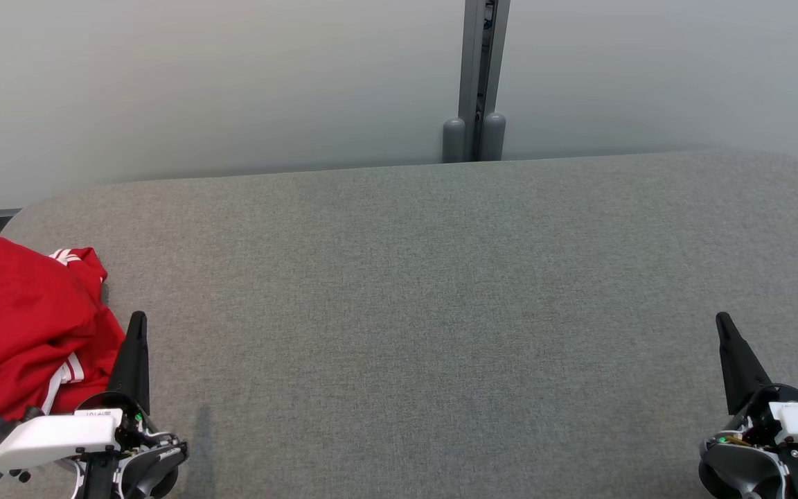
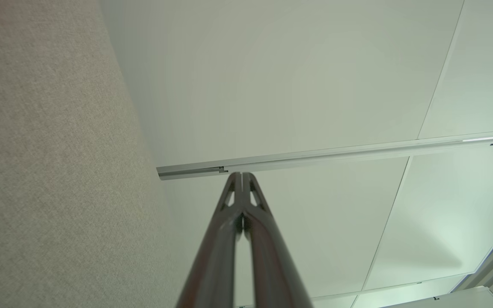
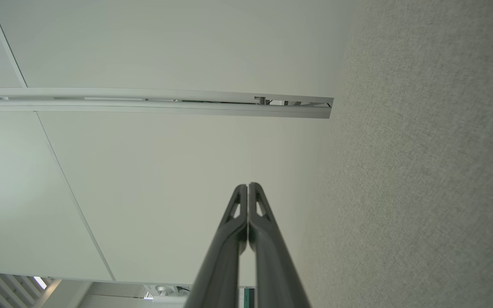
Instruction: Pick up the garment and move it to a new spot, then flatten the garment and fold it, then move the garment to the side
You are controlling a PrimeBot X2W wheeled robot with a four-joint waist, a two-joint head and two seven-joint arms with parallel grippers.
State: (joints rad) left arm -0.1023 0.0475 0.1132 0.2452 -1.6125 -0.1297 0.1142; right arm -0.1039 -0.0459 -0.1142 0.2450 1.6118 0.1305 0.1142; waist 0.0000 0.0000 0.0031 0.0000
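Probably an office: pale partition panels (image 1: pixel 233 83), a metal post (image 1: pixel 476 69), a felt-covered table (image 1: pixel 440 312).

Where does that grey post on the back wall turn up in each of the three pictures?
Head view: the post stands upright at top centre, behind the table.
Left wrist view: lying sideways across the middle, above the left gripper tips.
Right wrist view: sideways across the upper left.
Shared landmark: the grey fabric table, which the post meets in all three.

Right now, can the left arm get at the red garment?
Probably yes. The red garment lies bunched on the grey table beside the left gripper, with nothing between them. The gripper is shut, so it would need to open first.
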